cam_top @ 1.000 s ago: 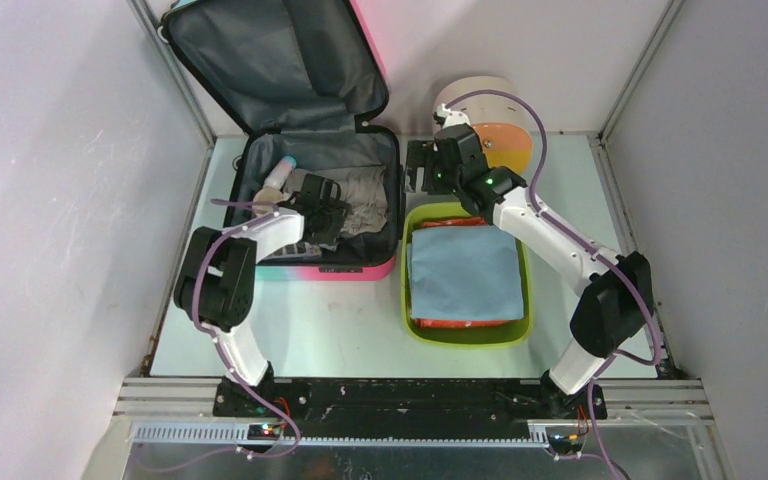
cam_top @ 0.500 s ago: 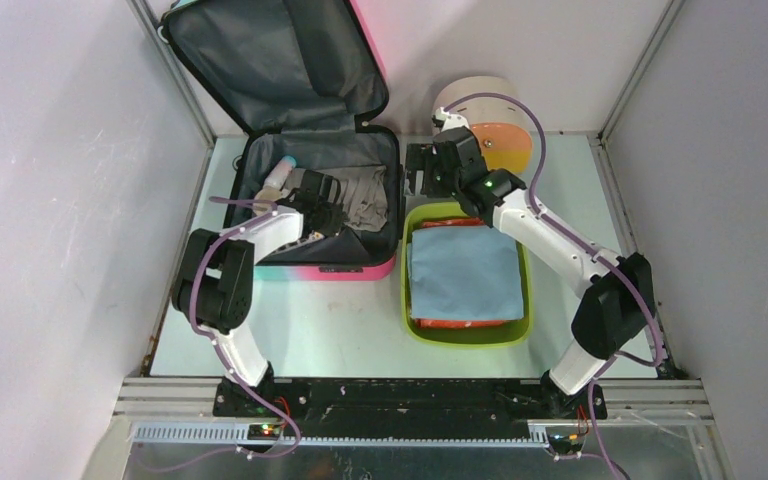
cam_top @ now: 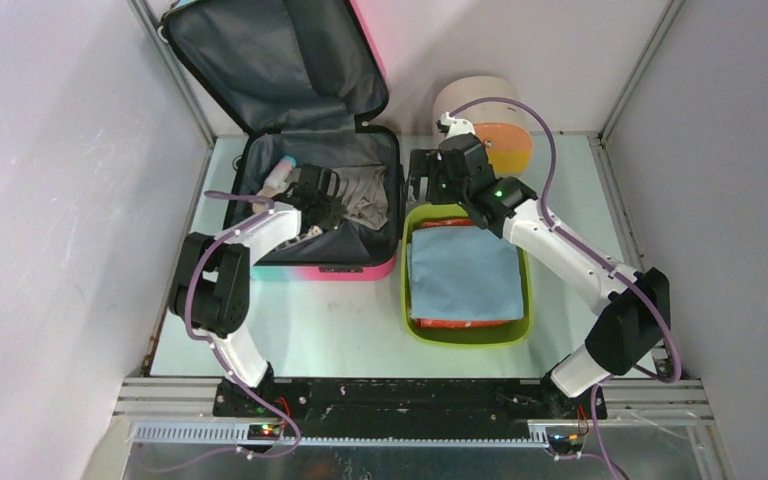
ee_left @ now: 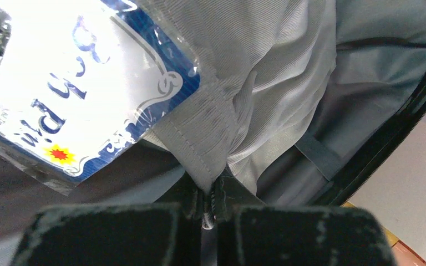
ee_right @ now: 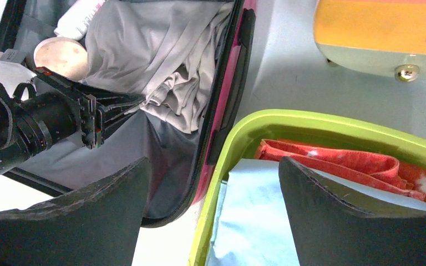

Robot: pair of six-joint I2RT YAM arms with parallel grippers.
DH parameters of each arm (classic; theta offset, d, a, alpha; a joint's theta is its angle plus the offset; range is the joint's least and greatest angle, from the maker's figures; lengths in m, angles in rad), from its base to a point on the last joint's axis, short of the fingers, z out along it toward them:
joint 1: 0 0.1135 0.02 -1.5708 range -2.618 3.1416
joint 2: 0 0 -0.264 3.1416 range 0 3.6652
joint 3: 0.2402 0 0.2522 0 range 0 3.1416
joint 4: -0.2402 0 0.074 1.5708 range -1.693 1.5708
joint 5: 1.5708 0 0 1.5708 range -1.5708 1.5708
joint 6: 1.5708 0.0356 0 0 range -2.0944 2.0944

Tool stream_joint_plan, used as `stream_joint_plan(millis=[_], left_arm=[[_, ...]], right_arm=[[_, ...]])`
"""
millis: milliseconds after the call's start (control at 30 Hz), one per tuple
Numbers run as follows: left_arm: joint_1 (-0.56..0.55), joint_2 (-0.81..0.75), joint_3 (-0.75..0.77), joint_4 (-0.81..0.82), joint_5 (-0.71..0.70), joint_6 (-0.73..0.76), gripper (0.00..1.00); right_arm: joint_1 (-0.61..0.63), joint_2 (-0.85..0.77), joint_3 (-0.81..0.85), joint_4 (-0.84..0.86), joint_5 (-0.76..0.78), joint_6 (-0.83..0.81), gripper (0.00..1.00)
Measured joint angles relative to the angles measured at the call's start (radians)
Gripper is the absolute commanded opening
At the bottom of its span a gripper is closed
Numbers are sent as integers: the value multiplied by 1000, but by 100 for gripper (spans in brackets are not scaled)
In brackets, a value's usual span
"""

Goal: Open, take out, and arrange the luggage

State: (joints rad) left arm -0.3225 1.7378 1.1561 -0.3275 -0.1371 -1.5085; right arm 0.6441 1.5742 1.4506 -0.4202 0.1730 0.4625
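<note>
Luggage (cam_top: 260, 70) lies open at 11 o'clock on the table (cam_top: 290, 320), with its lid raised toward the back-left corner. We count one suitcase, one lime-green tray (cam_top: 407, 290), one beige cylinder (cam_top: 475, 98) with an orange face, and two arms.

The left gripper (ee_left: 208, 206) reaches into the lower shell. Its jaws are pinched together on a hem fold of the grey garment (ee_left: 266, 72). A printed packet (ee_left: 61, 83), white with a blue border, lies against that garment at 10 o'clock in the left wrist view. A white tube (cam_top: 278, 175) and a round cream lid (ee_right: 61, 55) sit in the shell's 10 o'clock corner.

The right gripper (ee_right: 213, 166) hangs with its fingers spread wide and holds nothing. It is above the spot where the suitcase's right wall runs just beside the tray's back-left rim.

The tray holds two folded cloths, a blue cloth (cam_top: 465, 275) lying on a red cloth (ee_right: 338, 160). The cylinder stands at 1 o'clock, behind the tray and apart from it.

Bare tabletop shows toward 6 o'clock in front of the suitcase and tray, and in a narrow strip at 3 o'clock.
</note>
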Motion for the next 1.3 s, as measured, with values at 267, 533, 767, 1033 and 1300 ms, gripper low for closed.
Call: stream_joint_plan(millis=[267, 533, 767, 1033, 1300], left_arm=[[-3, 0, 2, 12, 2, 10, 37], [-5, 5, 13, 23, 8, 26, 40], [-4, 12, 13, 28, 17, 52, 54], [-3, 2, 13, 6, 16, 68, 63], [18, -68, -34, 11, 2, 64, 61]], right_arm=[[0, -15, -10, -5, 8, 1, 87], [0, -16, -14, -5, 10, 0, 87], [0, -27, -14, -5, 15, 0, 87], [0, -33, -14, -5, 15, 0, 87], [2, -44, -14, -13, 22, 0, 87]])
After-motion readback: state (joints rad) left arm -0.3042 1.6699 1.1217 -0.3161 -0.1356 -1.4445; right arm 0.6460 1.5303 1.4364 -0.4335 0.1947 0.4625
